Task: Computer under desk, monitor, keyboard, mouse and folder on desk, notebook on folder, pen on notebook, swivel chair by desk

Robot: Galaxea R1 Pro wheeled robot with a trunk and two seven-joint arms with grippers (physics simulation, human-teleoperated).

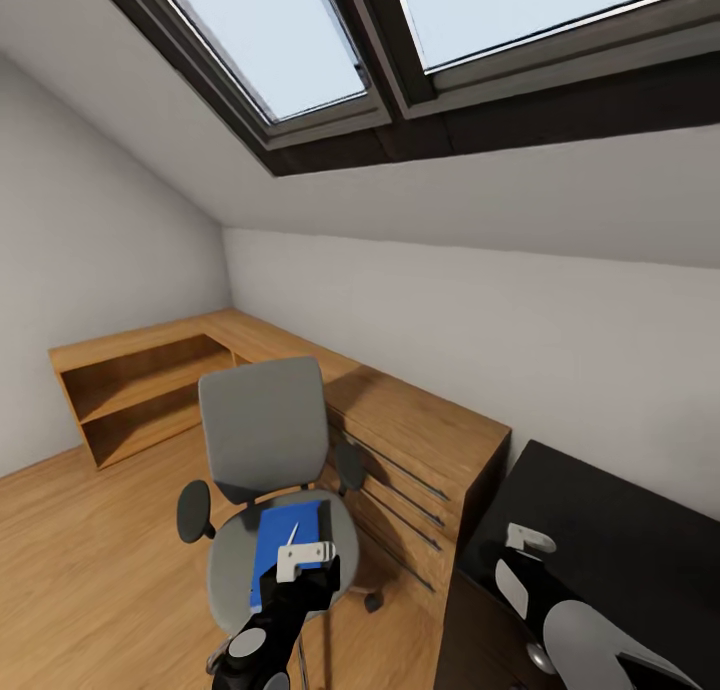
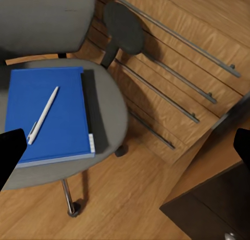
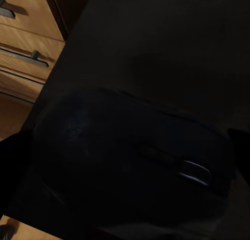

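Your left gripper, fingers spread and empty, hovers above the folder on the swivel chair seat, its black strip facing the drawers; right gripper pinches the mouse.

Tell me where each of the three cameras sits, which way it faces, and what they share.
Head view: from the robot's head, looking forward and down at the swivel chair; both arms show.
Left wrist view: above the chair seat, looking down on the folder and pen; dark fingertips at the edges.
Right wrist view: close over the mouse on the desk.
Shared: head and left wrist views both show chair, folder, pen.
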